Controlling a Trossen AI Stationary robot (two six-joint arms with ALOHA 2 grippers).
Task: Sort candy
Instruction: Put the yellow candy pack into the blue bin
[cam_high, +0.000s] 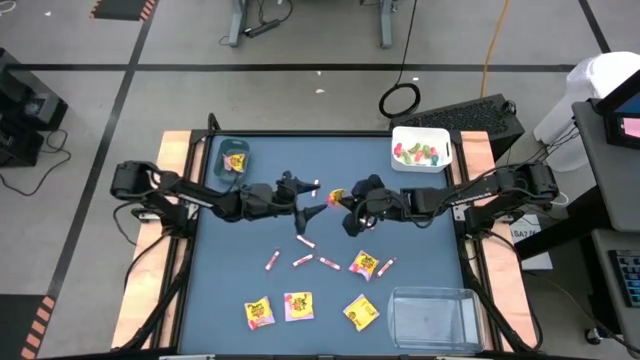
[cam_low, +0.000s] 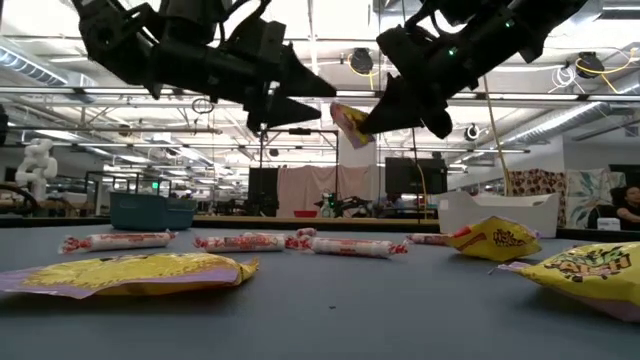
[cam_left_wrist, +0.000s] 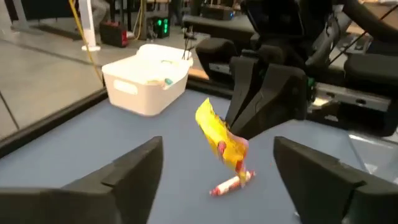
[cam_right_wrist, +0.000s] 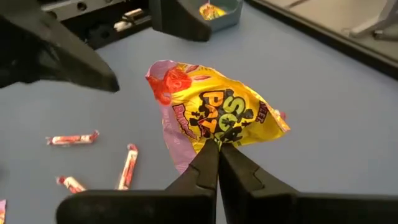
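My right gripper (cam_high: 341, 198) hangs over the table's middle, shut on a yellow candy packet (cam_right_wrist: 214, 115) with red and pink print. My left gripper (cam_left_wrist: 217, 148) faces it from the table's left, open. Its fingers stand apart, short of the packet (cam_left_wrist: 222, 142), and touch nothing. Several more yellow packets (cam_high: 298, 306) and thin pink-white sticks (cam_high: 303, 260) lie flat on the blue table top (cam_high: 230, 250). In the low view the held packet (cam_low: 350, 122) shows between the two grippers, above the table. My right gripper pinches the packet's edge (cam_right_wrist: 219, 140) between its two fingertips. The fingers come from the table's right, slanting a little downward. The packet is lifted clear of the table and sticks out past the fingertips, crumpled and tilted.
A teal bin (cam_high: 233, 157) with a yellow packet in it stands at the far left. At the far right is a white bin (cam_high: 420, 147) holding small green and red pieces. A clear bin (cam_high: 432, 318) sits at the near right corner.
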